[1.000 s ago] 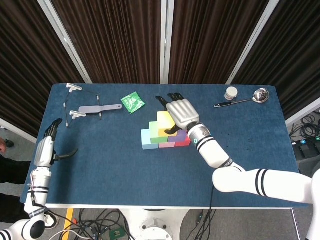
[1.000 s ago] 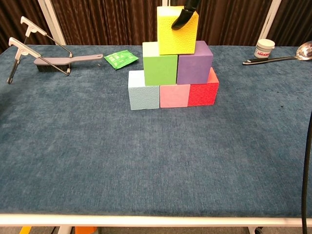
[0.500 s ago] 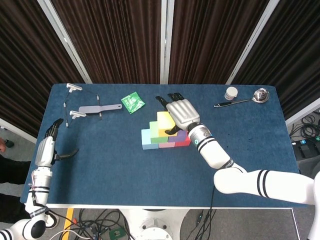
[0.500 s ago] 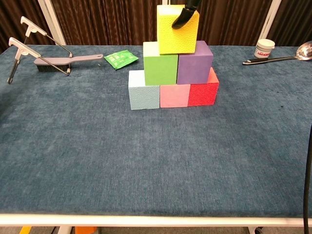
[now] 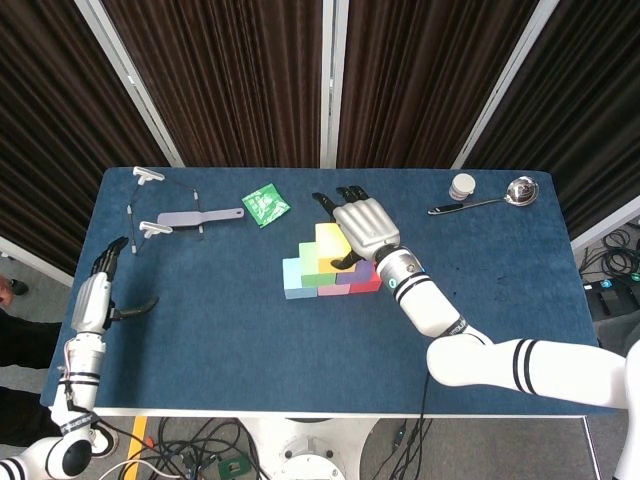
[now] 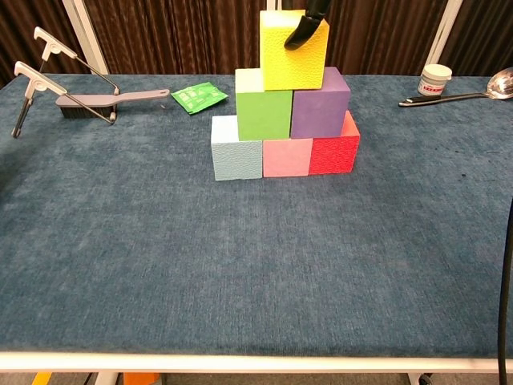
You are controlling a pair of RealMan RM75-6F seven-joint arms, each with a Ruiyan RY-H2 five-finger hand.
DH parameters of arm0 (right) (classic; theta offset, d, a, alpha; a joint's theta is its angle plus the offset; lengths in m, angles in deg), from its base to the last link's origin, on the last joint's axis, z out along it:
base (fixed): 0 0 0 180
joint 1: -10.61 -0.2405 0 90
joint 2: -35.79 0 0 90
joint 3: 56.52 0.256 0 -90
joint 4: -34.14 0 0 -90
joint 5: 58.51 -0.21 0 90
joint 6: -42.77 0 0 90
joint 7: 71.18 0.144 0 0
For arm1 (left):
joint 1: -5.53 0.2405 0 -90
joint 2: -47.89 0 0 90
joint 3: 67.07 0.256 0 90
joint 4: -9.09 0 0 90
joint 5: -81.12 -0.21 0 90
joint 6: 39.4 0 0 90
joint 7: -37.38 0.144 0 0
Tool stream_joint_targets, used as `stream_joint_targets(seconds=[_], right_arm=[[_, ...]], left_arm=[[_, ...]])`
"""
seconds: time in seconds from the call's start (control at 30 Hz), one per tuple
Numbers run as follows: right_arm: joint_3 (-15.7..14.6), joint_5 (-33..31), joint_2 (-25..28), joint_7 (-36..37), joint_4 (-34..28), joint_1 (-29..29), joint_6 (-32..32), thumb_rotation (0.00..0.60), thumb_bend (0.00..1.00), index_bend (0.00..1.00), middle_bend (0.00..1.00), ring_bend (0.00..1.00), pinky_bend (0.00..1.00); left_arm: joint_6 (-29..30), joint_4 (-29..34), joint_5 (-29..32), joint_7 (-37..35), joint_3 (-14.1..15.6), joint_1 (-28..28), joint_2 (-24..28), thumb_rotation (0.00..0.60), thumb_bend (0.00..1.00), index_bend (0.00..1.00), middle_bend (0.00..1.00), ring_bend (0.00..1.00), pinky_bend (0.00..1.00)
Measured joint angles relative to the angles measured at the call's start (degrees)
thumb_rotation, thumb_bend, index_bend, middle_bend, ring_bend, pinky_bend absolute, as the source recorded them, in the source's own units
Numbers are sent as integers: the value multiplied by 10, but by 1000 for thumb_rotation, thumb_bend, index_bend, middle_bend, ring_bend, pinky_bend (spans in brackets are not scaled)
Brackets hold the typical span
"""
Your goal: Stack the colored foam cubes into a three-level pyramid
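At frame centre, the yellow cube (image 6: 294, 48) is held by the right robot hand (image 5: 364, 228) atop the green cube (image 6: 263, 114) and purple cube (image 6: 319, 104). It is best released only once squarely seated. Since earlier, it is shifted slightly right. The left robot hand (image 5: 97, 300) is open, lower left.

Three cubes sit side by side in a row (image 6: 284, 152) near the middle of the worktop (image 6: 240, 273). Two cubes (image 6: 292, 108) rest on that row, and a single top cube (image 6: 292, 52) stands on those two. The right hand (image 5: 362, 225) lies over the top cube, one fingertip (image 6: 303, 32) against its front face. A packet (image 6: 198, 96) lies behind and left of the stack, with a brush (image 6: 104, 100) further left. A jar (image 6: 434, 79) and ladle (image 6: 465, 90) lie far right. The left hand (image 5: 97, 290) hangs just inside the worktop's left edge.
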Motion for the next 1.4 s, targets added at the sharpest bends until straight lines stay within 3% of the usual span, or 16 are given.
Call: stream_joint_targets(seconds=[0.33, 0.73, 1.0, 1.23, 1.4], right_arm=[[-3, 5, 7, 4, -2, 2, -15, 600, 101, 0, 205, 0, 0], [0, 6, 15, 14, -9, 3, -18, 600, 101, 0, 175, 0, 0], [14, 27, 61, 37, -71, 25, 3, 600, 70, 0, 143, 0, 0], [18, 111, 148, 72, -191, 114, 95, 600, 2, 0, 28, 0, 0], [-18, 225, 180, 70, -241, 226, 242, 600, 0, 0, 0, 0, 0]], left_arm=[[-1, 0, -2, -2, 1, 0, 0, 600, 153, 44, 31, 0, 0], [1, 3, -7, -11, 1, 1, 3, 600, 154, 44, 32, 0, 0], [3, 11, -10, -11, 1, 3, 11, 600, 155, 45, 31, 0, 0], [24, 10, -19, 0, 1, 8, 16, 600, 154, 44, 31, 0, 0], [66, -6, -49, 34, 10, 16, 15, 600, 151, 46, 31, 0, 0]])
